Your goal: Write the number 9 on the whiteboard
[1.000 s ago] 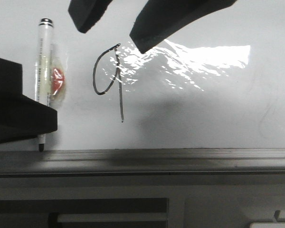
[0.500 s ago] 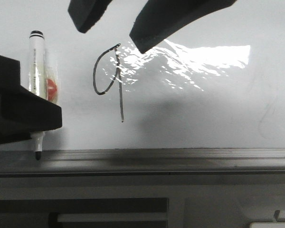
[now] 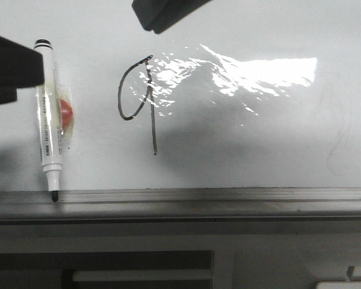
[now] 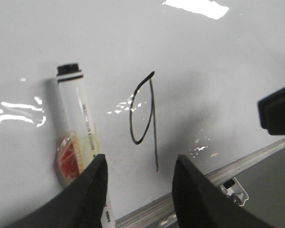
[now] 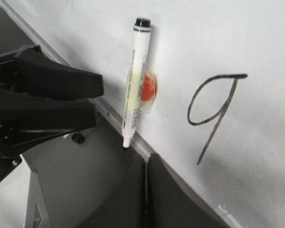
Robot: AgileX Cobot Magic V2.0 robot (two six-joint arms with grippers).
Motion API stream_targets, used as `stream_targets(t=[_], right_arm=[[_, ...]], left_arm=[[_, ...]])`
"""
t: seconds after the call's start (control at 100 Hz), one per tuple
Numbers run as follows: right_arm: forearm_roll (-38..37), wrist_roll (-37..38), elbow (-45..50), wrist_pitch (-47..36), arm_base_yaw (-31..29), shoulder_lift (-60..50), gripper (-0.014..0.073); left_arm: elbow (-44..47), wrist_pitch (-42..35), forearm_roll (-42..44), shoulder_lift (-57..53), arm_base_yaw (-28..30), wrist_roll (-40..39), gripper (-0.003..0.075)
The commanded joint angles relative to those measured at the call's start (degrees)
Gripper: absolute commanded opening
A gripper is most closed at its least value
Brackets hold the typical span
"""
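Observation:
The number 9 (image 3: 138, 102) is drawn in thin black line on the whiteboard (image 3: 259, 138), left of the glare. It also shows in the left wrist view (image 4: 145, 114) and the right wrist view (image 5: 213, 109). The white marker (image 3: 49, 120) lies flat on the board to the left of the 9, its black tip at the rail. My left gripper (image 4: 140, 164) is open and empty above the board, left of the marker. Only a dark part of it (image 3: 12, 66) shows in the front view. My right gripper (image 5: 145, 161) is shut and empty over the board, and it shows at the front view's top (image 3: 153, 21).
A grey metal rail (image 3: 228, 195) runs along the board's near edge, with a dark frame (image 3: 138, 259) below it. A bright glare patch (image 3: 259, 72) lies right of the 9. A red and yellow wrap (image 3: 65, 113) sticks out from the marker's barrel.
My left gripper has let go of the marker and pulled up and away to the left. The marker now lies on the board. My right gripper has drawn back toward the top.

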Motion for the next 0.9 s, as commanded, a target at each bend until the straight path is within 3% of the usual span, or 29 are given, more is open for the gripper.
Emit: stream_targets(t=[0.0,0.27,0.44,0.89], right_arm=[[-1.75,-0.1,1.41,-9.46,0.11,-3.89,-0.0067],[-7.47,-0.36,18.07,-27.65,0.11,-16.67,-0.0067],[-7.57,-0.36,29.54,-33.98,0.11,-25.61,-0.0067],[-9.41,-0.45,46.89,-33.85,0.11,-46.72,-0.0067]], left_arm=[[-1.37,-2.24,0.86,-3.99,-0.23,4.31,0.0249],[2.54,-2.37,0.86,-12.14,-0.23,8.32,-0.0021],[6.62,-2.37,0.86,-15.18,-0.23,8.32,-0.002],[9.45,-2.5,0.75,-17.84,-0.23,8.32,-0.002]])
